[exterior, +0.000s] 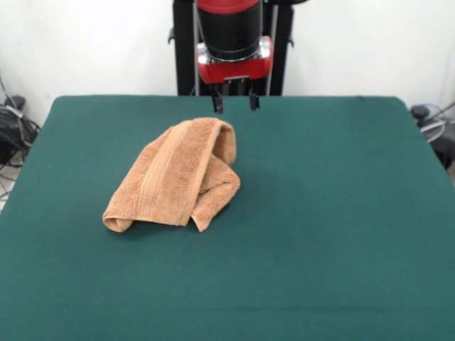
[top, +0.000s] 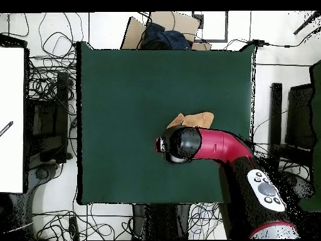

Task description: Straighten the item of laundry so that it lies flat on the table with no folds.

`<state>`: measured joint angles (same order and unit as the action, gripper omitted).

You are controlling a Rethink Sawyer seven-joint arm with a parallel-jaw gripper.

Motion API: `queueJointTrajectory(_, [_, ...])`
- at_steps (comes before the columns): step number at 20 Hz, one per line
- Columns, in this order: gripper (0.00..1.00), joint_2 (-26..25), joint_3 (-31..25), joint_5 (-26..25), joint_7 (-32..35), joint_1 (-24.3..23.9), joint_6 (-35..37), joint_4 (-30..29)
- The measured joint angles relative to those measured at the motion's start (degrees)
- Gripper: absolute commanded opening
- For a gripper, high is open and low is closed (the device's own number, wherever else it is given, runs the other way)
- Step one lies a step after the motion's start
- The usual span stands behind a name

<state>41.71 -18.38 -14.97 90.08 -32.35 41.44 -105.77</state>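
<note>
One towel [exterior: 174,177] crumpled on table [exterior: 320,234]; one hand [exterior: 234,102] above, fingers apart, empty.

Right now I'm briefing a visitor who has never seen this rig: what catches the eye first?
The crumpled orange-tan hand towel, folded over itself left of the green table's centre in the front view. Just behind it hangs the red and black arm, its gripper with open fingers above the towel's far edge, not touching it.
</note>
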Motion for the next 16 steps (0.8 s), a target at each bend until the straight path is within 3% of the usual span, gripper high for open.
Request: queueJointTrajectory(16, [1.00,-0.02,-1.66,-0.08,0.00,-1.06,4.84,4.77])
